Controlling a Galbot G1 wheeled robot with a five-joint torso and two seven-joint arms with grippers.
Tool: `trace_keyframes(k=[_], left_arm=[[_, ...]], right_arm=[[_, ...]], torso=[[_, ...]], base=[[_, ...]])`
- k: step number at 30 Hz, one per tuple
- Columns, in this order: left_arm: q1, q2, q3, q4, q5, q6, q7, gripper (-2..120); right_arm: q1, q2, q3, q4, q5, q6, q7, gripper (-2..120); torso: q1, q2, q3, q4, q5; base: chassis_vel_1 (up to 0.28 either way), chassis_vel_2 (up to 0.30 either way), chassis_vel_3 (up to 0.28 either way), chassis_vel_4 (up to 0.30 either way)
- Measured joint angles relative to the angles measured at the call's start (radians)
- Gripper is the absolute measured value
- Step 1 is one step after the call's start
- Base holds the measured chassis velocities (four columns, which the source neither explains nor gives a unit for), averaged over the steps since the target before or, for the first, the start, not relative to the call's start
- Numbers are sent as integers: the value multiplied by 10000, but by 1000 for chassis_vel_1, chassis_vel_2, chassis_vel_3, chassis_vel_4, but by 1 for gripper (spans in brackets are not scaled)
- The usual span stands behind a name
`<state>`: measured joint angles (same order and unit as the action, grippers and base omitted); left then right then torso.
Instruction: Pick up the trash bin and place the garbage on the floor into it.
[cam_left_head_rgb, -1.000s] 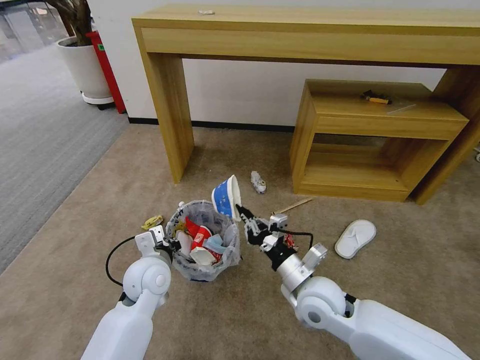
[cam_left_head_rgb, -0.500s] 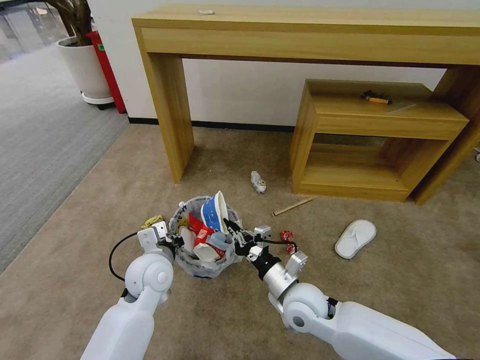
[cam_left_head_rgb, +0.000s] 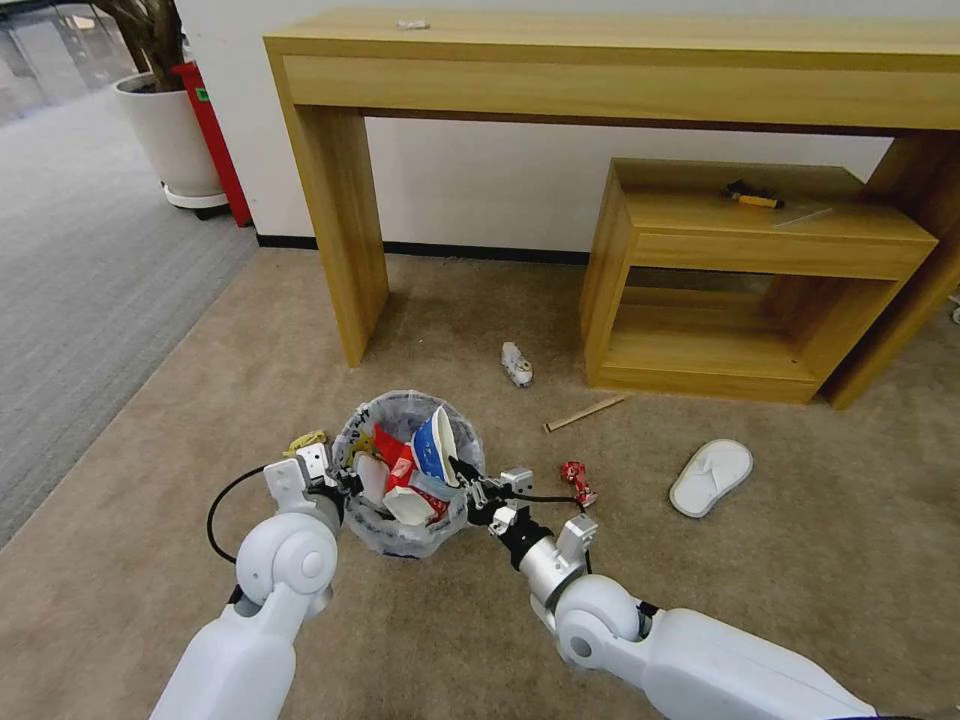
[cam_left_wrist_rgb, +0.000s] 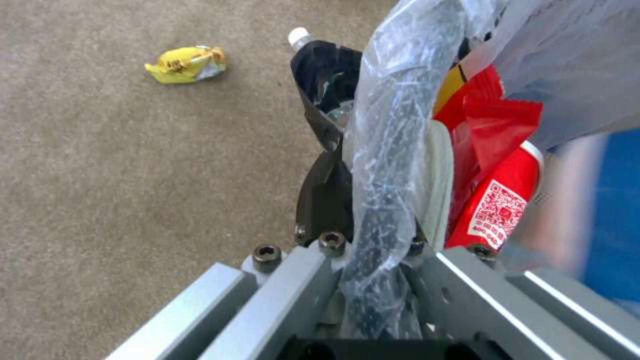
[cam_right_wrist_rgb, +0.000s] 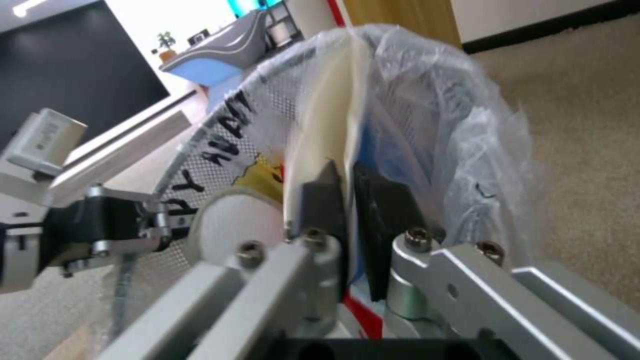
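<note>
Head view, left to right: left gripper (cam_left_head_rgb: 338, 484) clamped on the trash bin (cam_left_head_rgb: 405, 470) rim, fingers pinching liner; right gripper (cam_left_head_rgb: 462, 475) fingers opening on the blue-white cup (cam_left_head_rgb: 432, 446), inside the bin. Light, crushable; best held by its rim.

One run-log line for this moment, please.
left hand: shut on trash bin rim | right hand: opening on blue paper cup, inside bin | floor: slipper, stick
</note>
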<state>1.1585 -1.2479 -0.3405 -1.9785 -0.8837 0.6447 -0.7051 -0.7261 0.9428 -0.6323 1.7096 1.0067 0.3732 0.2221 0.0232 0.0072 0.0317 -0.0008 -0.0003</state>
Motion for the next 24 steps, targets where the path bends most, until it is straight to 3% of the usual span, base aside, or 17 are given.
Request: trace_keyframes(k=[8,15,17,22,24], left_arm=[[30,-46,56,29,48,11,50,0],[81,-115,16,396,304,-23,197,0],[147,-112,-44,514,458,-58,312,0],[208,-80,-149,594,537,-107,389,0],[216,-56,-202,626,557,-139,425,0]], right_arm=[[6,62,45,-60,-162,-20,137,39],[94,234,815,176,-579,-128,591,63],[183,145,1673,174,-1004,-417,966,74],[125,-235,2968,-94,-1901,-841,1455,87],[-293,-526,4069,-474,-2688,-985,1634,96]], torso=[[0,0,0,0,1],[0,0,0,1,2],[0,0,0,2,2],[1,0,0,4,1],[0,0,1,-1,3]], base=[[0,0,0,0],[0,0,0,0],[0,0,0,0],[0,0,0,0],[0,0,0,0]])
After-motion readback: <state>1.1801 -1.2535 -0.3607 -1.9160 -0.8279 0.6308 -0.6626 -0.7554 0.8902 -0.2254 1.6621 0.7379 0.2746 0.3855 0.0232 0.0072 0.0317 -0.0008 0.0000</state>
